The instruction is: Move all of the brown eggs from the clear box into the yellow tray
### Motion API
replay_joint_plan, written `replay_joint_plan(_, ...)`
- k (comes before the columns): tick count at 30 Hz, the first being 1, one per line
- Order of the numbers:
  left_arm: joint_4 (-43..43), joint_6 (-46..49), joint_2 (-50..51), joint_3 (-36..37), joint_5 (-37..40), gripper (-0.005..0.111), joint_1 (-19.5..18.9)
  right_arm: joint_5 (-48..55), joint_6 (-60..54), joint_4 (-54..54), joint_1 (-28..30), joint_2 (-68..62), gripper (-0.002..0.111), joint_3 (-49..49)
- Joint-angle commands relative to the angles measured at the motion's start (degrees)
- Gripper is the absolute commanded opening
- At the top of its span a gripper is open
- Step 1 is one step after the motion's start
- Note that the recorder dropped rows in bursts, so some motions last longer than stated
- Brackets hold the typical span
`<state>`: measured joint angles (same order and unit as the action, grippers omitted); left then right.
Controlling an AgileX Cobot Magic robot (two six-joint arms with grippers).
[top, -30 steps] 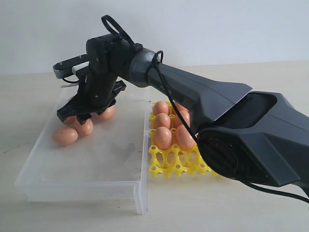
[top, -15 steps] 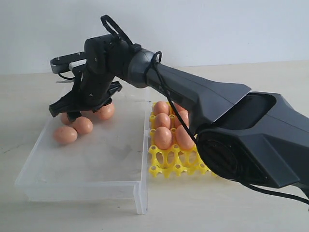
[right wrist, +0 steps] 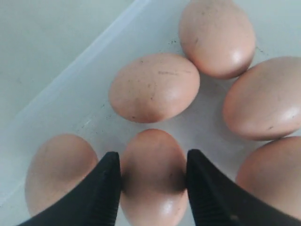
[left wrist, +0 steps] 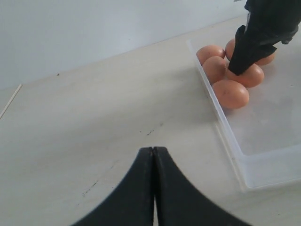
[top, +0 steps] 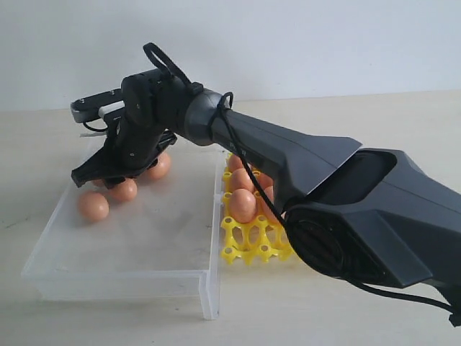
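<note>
Brown eggs (top: 93, 205) lie huddled in the corner of the clear box (top: 144, 241) that is farthest from the yellow tray (top: 248, 246). We count six in that cluster, some touching one another and some near the box wall. The rest of the box floor is bare. More eggs already sit in the cups of the tray, which stands just beside the box along one side wall. That placement probably keeps each carry short.

The right gripper (right wrist: 151, 186) reaches down into the box from above, over the cluster. Its two black fingers (right wrist: 106, 188) straddle the gripped egg (right wrist: 150, 160), one against each flank across its narrow waist, and we judge the jaws to be pinching it. The egg rests on the box floor and has not been lifted. We think the hold runs across the waist because the jaws then need to spread least. That lets the fingers slip into the slim gaps between this egg and the neighbours on either side. One neighbour lies very close to a finger, so it may get nudged as the egg rises.

The left gripper (left wrist: 153, 157) hangs outside the box, over the bare table (left wrist: 94, 117), on the side away from the tray. Its jaws are pressed together and hold nothing. We take it to be parked there, clear of the working arm.

Judging by the eggs left in the box, the task is well along but not finished.
</note>
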<state>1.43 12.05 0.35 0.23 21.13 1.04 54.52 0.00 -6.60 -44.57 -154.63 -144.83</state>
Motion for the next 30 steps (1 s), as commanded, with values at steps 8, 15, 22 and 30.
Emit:
replay_joint_plan(8, 0.0, -0.3, -0.35, -0.23, -0.32, 0.0, 0.11, 3.71, -3.45, 2.16, 0.35, 0.85, 0.0, -0.07)
replay_joint_plan(15, 0.0, -0.3, -0.35, -0.23, -0.32, 0.0, 0.11, 3.94, -3.45, 2.14, 0.35, 0.98, 0.013, -0.07)
replay_joint_plan(22, 0.0, -0.3, -0.35, -0.23, -0.32, 0.0, 0.11, 5.44, -3.45, 1.86, 0.35, 1.23, 0.049, -0.07)
replay_joint_plan(30, 0.0, -0.3, -0.35, -0.23, -0.32, 0.0, 0.11, 3.62, -3.45, 1.86, 0.35, 0.44, 0.052, -0.07)
